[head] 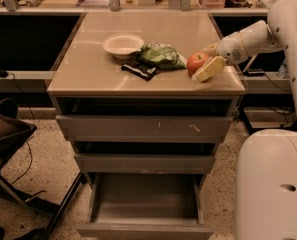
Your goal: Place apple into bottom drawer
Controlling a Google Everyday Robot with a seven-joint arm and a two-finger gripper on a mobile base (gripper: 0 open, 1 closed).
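Smooth white arm (250,38), cream end effector (205,62) above the table (98,74).

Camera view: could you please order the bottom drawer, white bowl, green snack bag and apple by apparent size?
1. bottom drawer, also farthest from the camera
2. green snack bag and white bowl, about alike
3. apple, with the gripper right beside it

The smooth beige tabletop (88,76) is showing a soft sheen; the grey metal bottom drawer (145,231) is looking matt; the small red apple (195,61) is gleaming, glossy-skinned; the crinkled green foil bag (160,55) is glinting; the pale, matt plastic claw (204,64) is sitting at the apple, near the tabletop's right edge.
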